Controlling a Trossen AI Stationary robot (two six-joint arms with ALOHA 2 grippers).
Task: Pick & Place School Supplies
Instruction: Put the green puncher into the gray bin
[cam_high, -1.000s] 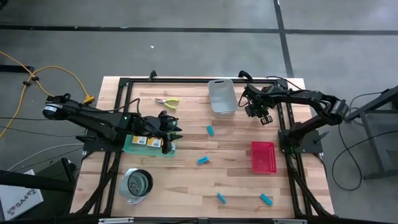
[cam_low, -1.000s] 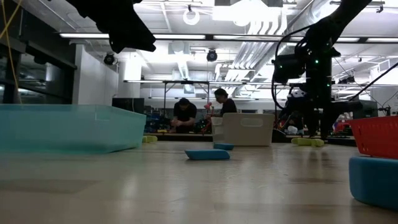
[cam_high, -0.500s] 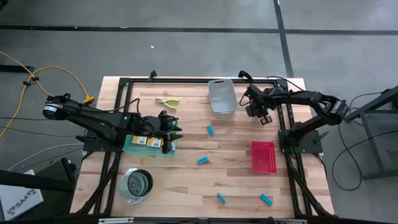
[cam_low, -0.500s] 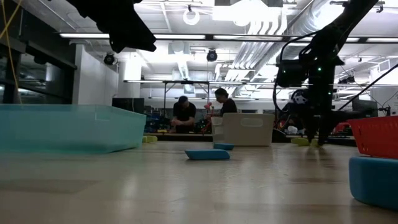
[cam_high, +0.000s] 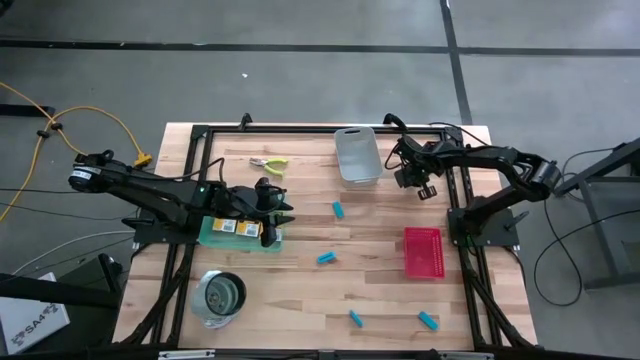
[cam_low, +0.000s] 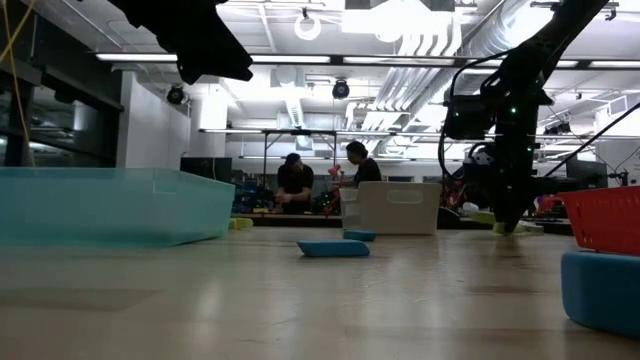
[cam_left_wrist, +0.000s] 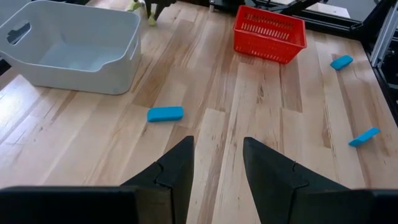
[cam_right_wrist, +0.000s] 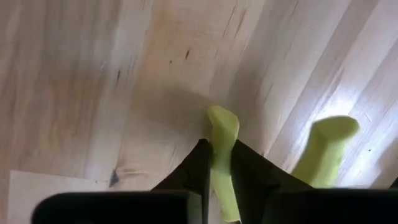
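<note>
My right gripper (cam_high: 427, 189) stands low at the table's far right, beside the grey bin (cam_high: 357, 155), and is shut on a plier-like tool with yellow-green handles (cam_right_wrist: 323, 142). A second such tool (cam_high: 268, 163) lies on the wood at the far left. My left gripper (cam_high: 283, 215) hovers open at the right end of the green bin (cam_high: 215, 238), in which the crayon boxes (cam_high: 236, 228) rest. Light-blue blocks lie flat on the table (cam_high: 338, 209), (cam_high: 326, 257), (cam_high: 355, 318). My right gripper pinches one yellow-green handle (cam_right_wrist: 222, 127) of the tool between its two fingers, coming from above and pointing down. The fingers lie along that handle, whose free end sticks out past them. The other handle stays free beside them. The tool looks to lie on the wood.
A red tray (cam_high: 423, 252) stands at the right, nearer than my right gripper. A round metal cup (cam_high: 222, 297) sits near the front left. A fourth blue block (cam_high: 429, 321) lies at the front right. Black frame rails run along the table's sides. People stand in the room beyond.
My right gripper has come down to the table at the far right and has shut on the tool's handle. The tool has stayed where it lay.
</note>
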